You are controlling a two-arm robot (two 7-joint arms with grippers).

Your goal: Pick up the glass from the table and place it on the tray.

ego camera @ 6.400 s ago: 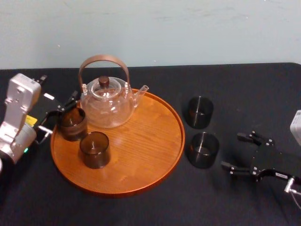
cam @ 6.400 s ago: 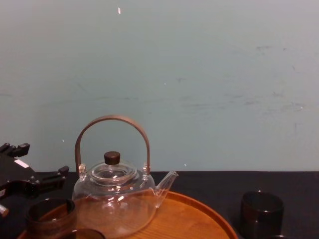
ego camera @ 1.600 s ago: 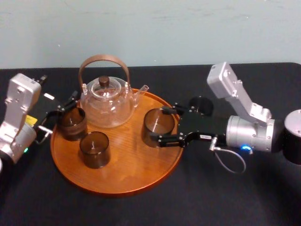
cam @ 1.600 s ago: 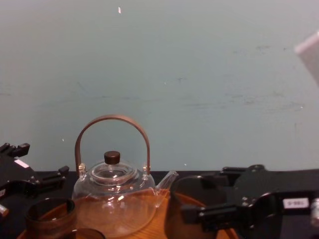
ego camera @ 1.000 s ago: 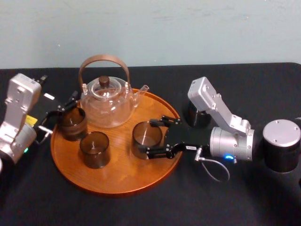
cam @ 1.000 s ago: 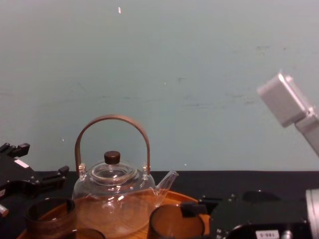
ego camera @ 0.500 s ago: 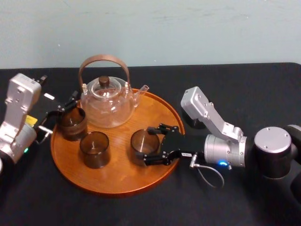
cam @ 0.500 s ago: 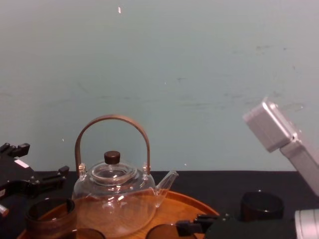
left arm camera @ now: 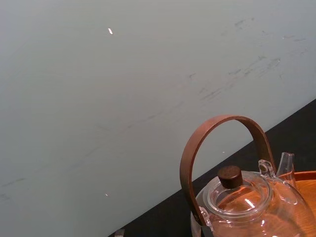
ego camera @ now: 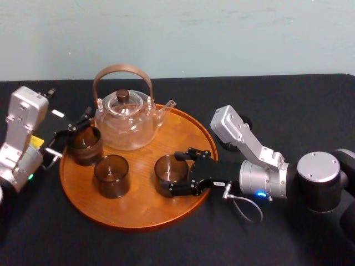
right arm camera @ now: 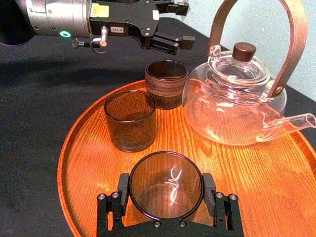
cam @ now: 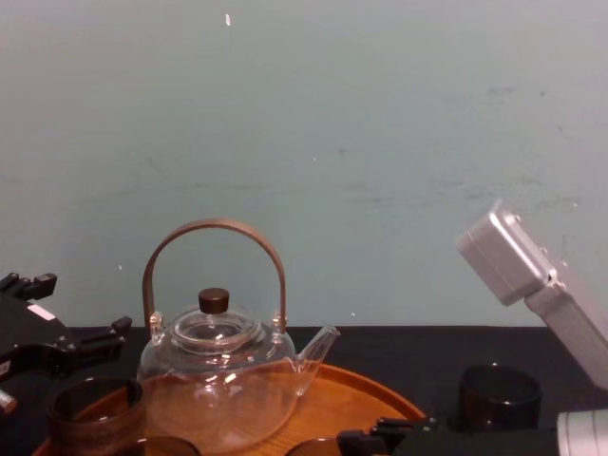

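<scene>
Nearest the robot, the right end effector [ego camera: 176, 174] is pinching the glass [right arm camera: 165, 197] between its two fingers, pads pressing on opposite walls, and is holding it low over the front right part of the tray [ego camera: 183, 136]; whether the base is touching the wood cannot be told. The risk is lying in the release: if the fingers are opening while the glass is hanging above the wood it could be dropping and tipping, and a finger dragging on the wall while backing out could be pulling it toward the rim. The glass itself is looking empty. Just to its left an empty smoky tumbler [ego camera: 111, 175] is standing apart from it, close enough to be knocked by a sideways slide. Farther back an empty ribbed cup [ego camera: 85, 145] is sitting near the left end effector [right arm camera: 183, 24], which is hanging spread and idle. Behind that the lidded clear teapot [ego camera: 126, 122] is showing no liquid, and one dark glass [cam: 499, 394] is waiting on the tabletop [ego camera: 288, 105]
</scene>
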